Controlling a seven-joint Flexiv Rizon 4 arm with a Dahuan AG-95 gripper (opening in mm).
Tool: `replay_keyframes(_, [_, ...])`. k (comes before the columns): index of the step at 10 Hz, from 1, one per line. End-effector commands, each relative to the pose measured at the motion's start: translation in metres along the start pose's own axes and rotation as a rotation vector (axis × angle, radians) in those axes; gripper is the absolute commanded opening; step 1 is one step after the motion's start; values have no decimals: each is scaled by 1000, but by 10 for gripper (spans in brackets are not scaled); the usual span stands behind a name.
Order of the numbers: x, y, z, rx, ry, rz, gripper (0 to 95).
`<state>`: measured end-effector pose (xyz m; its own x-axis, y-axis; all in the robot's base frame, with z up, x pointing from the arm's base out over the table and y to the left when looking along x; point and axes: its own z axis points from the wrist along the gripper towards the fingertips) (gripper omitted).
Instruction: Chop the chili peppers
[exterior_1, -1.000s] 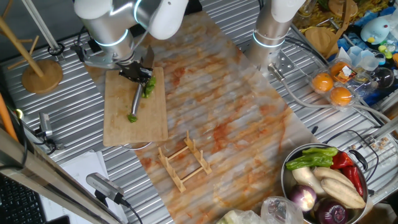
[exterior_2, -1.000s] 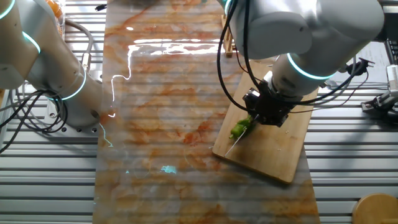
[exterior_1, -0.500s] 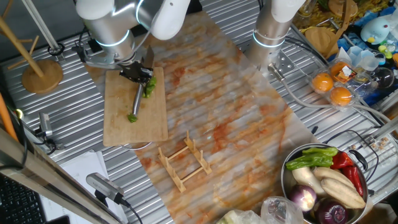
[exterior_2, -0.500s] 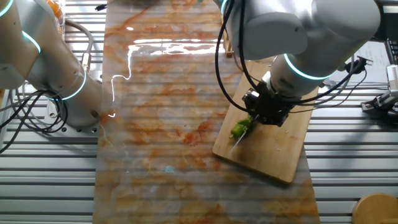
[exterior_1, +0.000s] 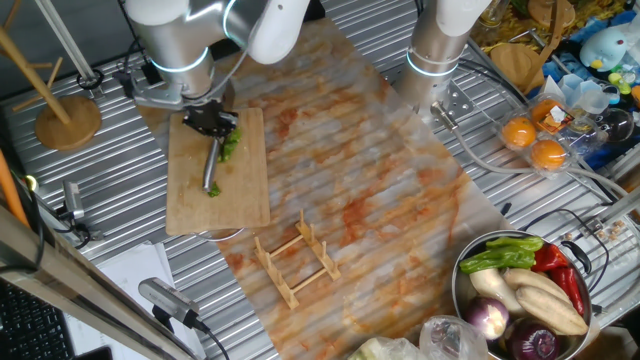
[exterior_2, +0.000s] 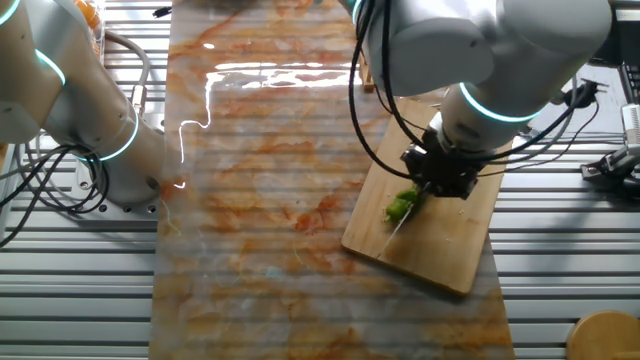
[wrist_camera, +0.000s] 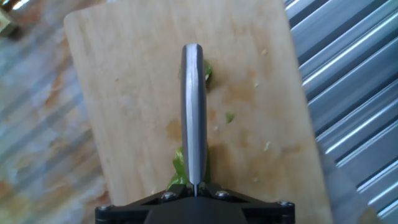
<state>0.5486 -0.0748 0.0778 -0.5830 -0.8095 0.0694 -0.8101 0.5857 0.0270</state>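
1. The arm (exterior_1: 190, 35) reaches down from above the rear of the wooden cutting board (exterior_1: 190, 195), its wrist bent so the gripper (exterior_1: 210, 122) points down at the board; in the other fixed view the gripper (exterior_2: 440, 175) sits over the board's (exterior_2: 450, 250) middle.
2. The black fingers are clamped together on a knife (exterior_1: 212, 165). The hand view looks straight along the knife's handle (wrist_camera: 193, 112), a narrow grey metal strip running away from the black mount at the bottom edge.
3. The handle lies across the chili peppers (exterior_1: 229, 146). In the hand view green flesh shows on both sides of the steel: a piece near the handle's end and another close to the gripper, at the lower left of the handle.
4. A small separate green chunk (exterior_1: 213, 190) rests on the board near the end of the knife's handle in one fixed view. Tiny green flecks and pale seeds dot the wood beside the handle.
5. The board is pale, smooth-grained bamboo with rounded corners. It sits on a glossy, orange-streaked marbled sheet (exterior_1: 380, 190) over the ribbed metal counter (exterior_1: 90, 215).
6. A small wooden rack (exterior_1: 297, 258) stands on the sheet just beyond the board's near corner.
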Motion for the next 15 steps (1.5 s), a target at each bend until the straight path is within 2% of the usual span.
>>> replay_keyframes(1, [-7,-9,-5,-2,-6,-6,0])
replay_keyframes(3, [-18,-23,-13,14,-14,-10,0])
replay_keyframes(4, [-23,-28,-15,20,-9,-11,0])
replay_keyframes(6, [-31,-38,-19,15,-6,-7,0])
replay_keyframes(8, [-32,-37,-20,-8,-6,3,0])
replay_keyframes(11, [-28,-23,-31,-38,15,28,0])
replay_keyframes(13, [-25,-19,-30,-36,17,40,0])
replay_keyframes(15, [-24,-19,-29,-16,10,60,0])
